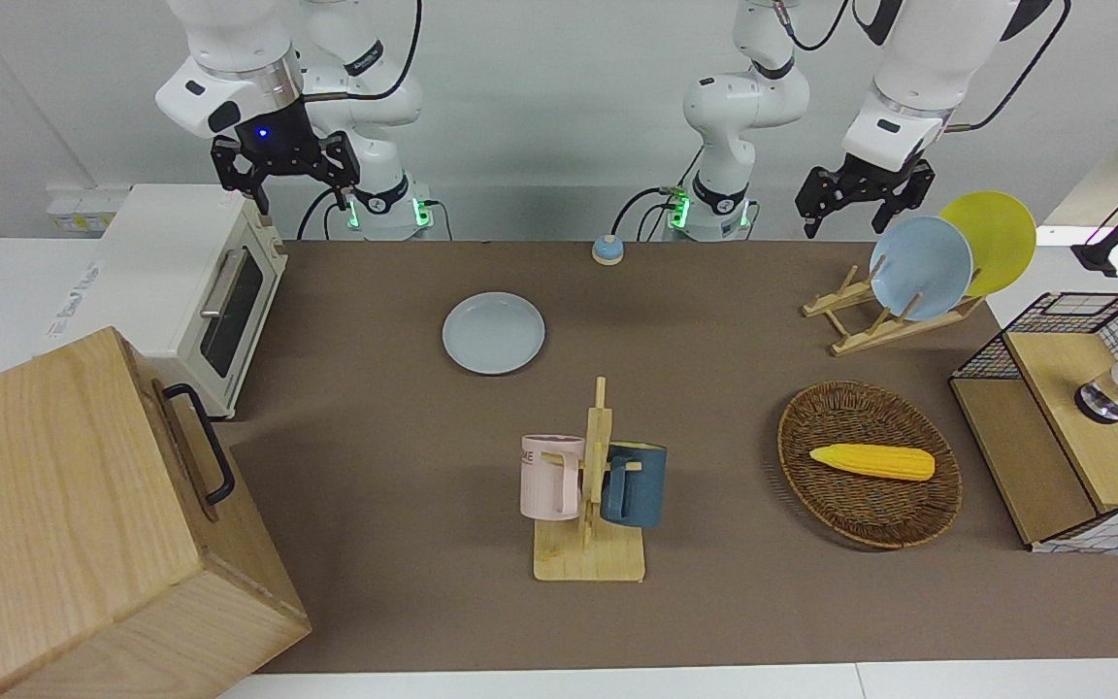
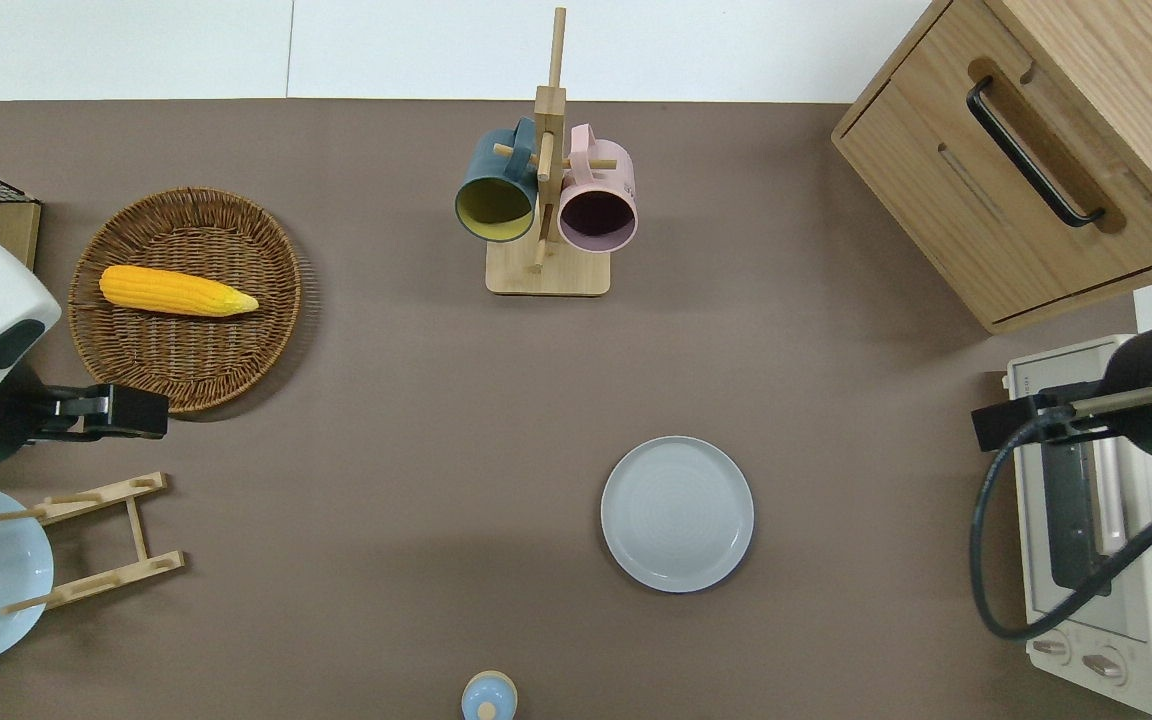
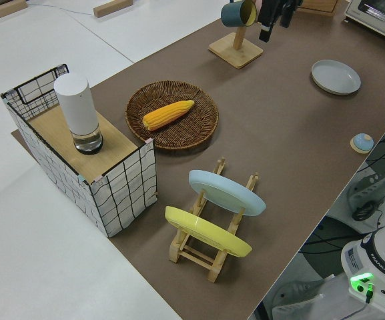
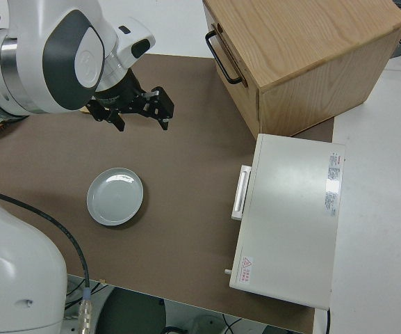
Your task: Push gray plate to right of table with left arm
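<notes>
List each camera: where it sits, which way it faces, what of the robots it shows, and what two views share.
Front: across the table, facing the robots; both arms, left end effector raised, right arm parked.
Overhead: straight down; left end effector beside the wicker tray, gray plate flat on the table.
Left side: raised at the left arm's end; plate rack nearest, an arm base at the corner.
Right side: above the right arm; its end effector, the toaster oven.
Shared: all four show the gray plate.
</notes>
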{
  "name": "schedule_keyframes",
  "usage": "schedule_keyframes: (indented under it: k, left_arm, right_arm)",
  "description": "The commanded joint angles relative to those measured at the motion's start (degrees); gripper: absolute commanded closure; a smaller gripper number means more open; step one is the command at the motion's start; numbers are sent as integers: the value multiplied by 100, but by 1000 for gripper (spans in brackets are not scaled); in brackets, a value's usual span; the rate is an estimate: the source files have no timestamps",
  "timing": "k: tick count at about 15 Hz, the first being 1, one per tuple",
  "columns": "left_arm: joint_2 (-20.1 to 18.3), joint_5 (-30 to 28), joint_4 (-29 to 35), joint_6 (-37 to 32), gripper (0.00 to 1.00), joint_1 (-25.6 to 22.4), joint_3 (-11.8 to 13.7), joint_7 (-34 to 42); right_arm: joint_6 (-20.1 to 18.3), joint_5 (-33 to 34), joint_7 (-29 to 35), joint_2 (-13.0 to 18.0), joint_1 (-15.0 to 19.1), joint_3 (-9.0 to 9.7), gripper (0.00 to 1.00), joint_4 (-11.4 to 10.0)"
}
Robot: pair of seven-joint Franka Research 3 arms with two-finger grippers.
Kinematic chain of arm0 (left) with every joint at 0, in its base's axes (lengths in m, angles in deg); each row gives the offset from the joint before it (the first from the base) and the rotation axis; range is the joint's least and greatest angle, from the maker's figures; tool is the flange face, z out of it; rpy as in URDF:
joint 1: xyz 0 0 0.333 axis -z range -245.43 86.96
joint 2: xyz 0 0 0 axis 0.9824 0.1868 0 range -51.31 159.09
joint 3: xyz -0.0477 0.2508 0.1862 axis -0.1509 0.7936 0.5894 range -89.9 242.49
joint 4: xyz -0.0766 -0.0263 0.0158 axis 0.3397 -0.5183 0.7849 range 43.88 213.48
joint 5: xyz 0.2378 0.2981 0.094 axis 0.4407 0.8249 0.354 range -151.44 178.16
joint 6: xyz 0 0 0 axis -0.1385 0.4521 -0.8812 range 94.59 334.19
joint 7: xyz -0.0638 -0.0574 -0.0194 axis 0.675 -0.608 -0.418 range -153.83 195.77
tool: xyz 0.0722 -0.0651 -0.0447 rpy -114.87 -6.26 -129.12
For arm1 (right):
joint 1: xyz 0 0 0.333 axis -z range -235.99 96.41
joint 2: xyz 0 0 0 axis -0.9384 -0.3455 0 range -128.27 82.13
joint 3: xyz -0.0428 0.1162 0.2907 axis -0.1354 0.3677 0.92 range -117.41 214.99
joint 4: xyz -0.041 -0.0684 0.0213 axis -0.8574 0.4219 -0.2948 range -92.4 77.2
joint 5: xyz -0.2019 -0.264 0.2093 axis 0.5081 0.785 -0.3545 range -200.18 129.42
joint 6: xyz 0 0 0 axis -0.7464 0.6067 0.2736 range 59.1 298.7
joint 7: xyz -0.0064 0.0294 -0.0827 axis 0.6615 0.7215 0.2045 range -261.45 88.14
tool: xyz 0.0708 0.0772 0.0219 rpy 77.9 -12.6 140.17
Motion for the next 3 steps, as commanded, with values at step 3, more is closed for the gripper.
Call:
schedule_keyframes:
  k: [3]
  left_arm:
    - [67,-46,-160,-147,7,-60,-99,-33]
  right_arm:
    - [-69,-5,-43,60,46,30,5,-23]
